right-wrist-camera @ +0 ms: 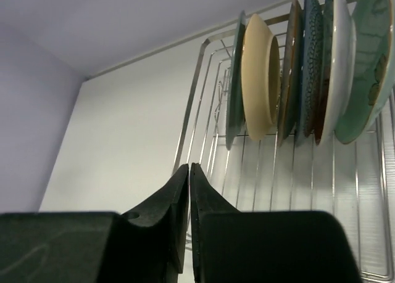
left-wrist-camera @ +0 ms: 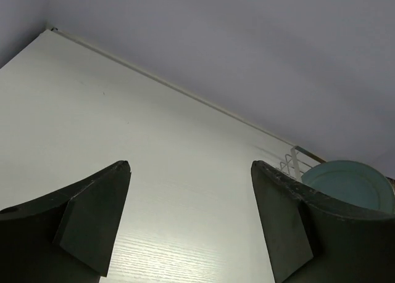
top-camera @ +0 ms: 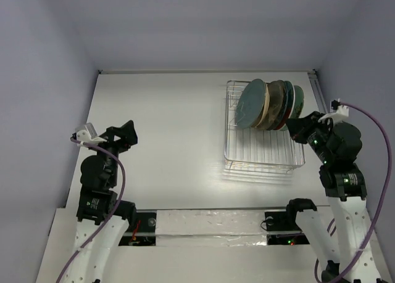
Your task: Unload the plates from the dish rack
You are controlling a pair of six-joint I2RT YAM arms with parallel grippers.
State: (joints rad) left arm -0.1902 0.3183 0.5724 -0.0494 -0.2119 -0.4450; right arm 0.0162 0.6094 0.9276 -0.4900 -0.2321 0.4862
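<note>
Where one dish rack (top-camera: 259,152) sits, several plates (top-camera: 271,104) stand on edge.

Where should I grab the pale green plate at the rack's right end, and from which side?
Take the pale green round plate by its top rim from above: it stands on edge, last in the chrome wire dish rack, right face open.

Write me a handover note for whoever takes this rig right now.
Left claw: open, empty, above the table, well left of the dish rack.
Right claw: shut, empty, at the right side of the dish rack, close to the plates.
Plates: all on edge, packed together at the far end of the dish rack.
Done: nothing unloaded yet.
Left: every plate.
</note>
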